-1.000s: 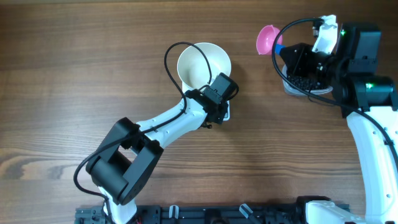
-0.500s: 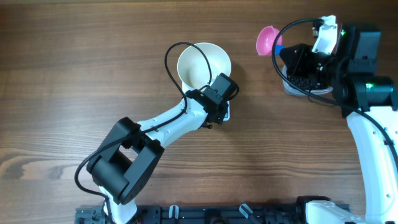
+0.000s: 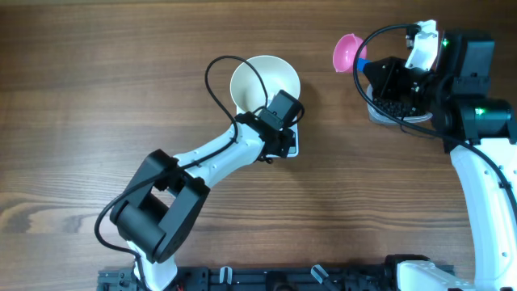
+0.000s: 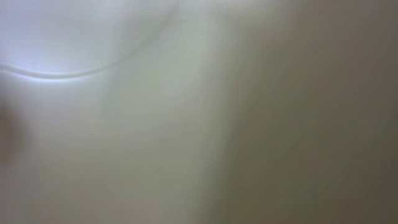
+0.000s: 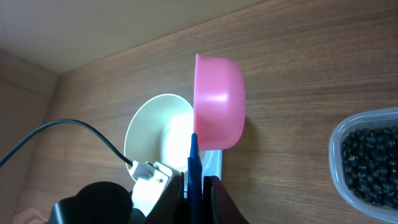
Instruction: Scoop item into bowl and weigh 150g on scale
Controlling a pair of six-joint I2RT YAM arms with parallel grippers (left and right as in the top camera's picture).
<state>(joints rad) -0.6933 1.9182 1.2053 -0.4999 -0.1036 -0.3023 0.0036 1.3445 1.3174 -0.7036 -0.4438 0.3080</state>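
Note:
The white bowl point(image 3: 257, 79) sits at the table's middle, its lower right edge over the white scale point(image 3: 292, 146). My left gripper point(image 3: 283, 111) is down at the front of the scale. Its fingers are hidden, and the left wrist view shows only a blurred pale surface. My right gripper point(image 5: 194, 186) is shut on the blue handle of a pink scoop point(image 5: 217, 102), held up above the wood to the right of the bowl point(image 5: 155, 130). The scoop point(image 3: 348, 51) shows no black beans. The item point(image 5: 370, 162) lies in a clear tub point(image 3: 396, 111) under the right arm.
The scale point(image 5: 214, 163) shows only as a narrow strip beside the bowl. The left arm's black cable point(image 3: 222, 81) loops across the bowl. The clear tub point(image 5: 367, 124) stands at the table's right side.
The left arm's wrist has shifted slightly up and left, and its cable loop moved left with it. The right arm and scoop have not moved.

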